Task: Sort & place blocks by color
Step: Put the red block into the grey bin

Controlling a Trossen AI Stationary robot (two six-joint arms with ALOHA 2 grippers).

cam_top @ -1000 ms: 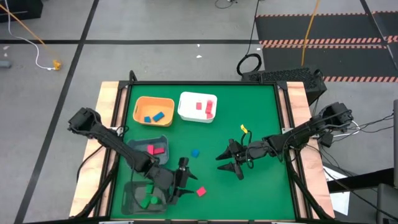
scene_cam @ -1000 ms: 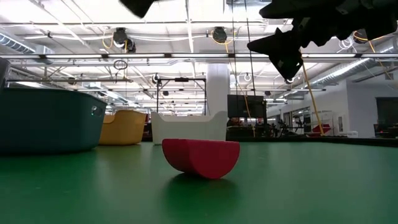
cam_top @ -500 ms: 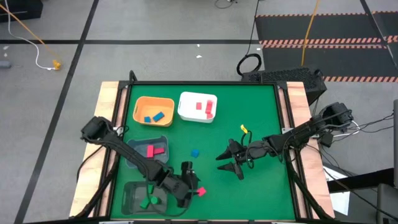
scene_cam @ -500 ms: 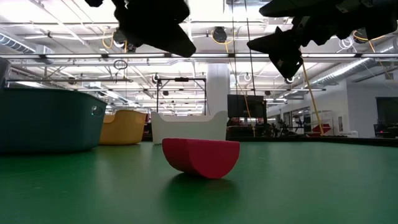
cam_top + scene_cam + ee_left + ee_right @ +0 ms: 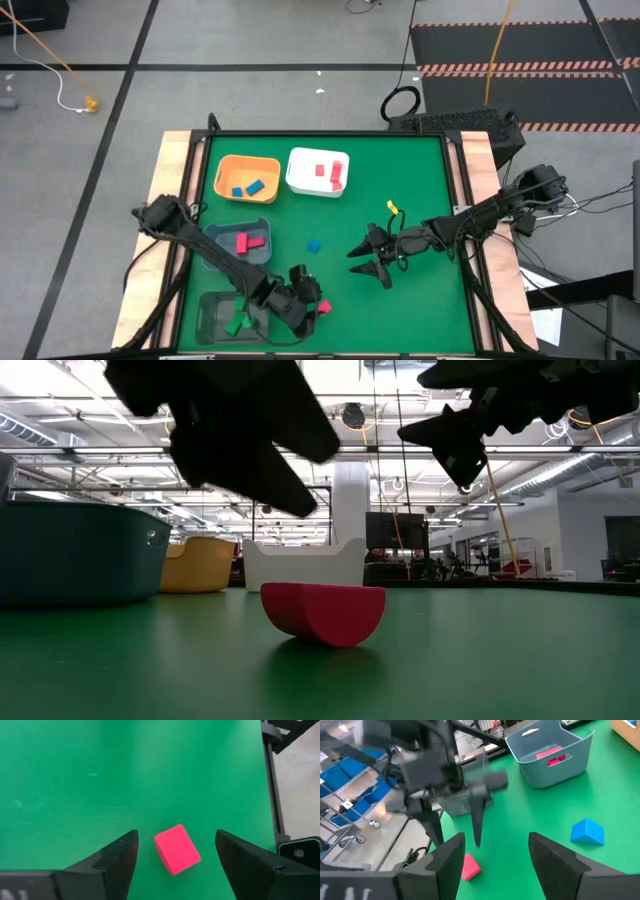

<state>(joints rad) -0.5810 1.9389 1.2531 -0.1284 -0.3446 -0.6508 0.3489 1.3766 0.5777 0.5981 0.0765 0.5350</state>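
A pink block [image 5: 177, 849] lies flat on the green mat near the table's near edge [image 5: 322, 307]; in the low view this block [image 5: 323, 610] shows red. My left gripper [image 5: 176, 840] hovers over it, open, one finger on each side and not touching. From the high view the left gripper [image 5: 306, 299] sits just left of the block. A blue block [image 5: 313, 245] lies mid-table. My right gripper [image 5: 372, 257] waits open above the mat, right of centre. More blocks lie in the bins.
Orange bin [image 5: 248, 178] with blue blocks and white bin [image 5: 318, 172] with red blocks stand at the far side. Grey-blue bin [image 5: 238, 242] holds pink blocks; dark bin [image 5: 225, 318] near the left corner holds green ones. A small yellow item [image 5: 392, 208] is on my right gripper's cable.
My left gripper has moved toward the near edge and come down toward the pink block, dropping into the low view from above. The block has stayed where it was.
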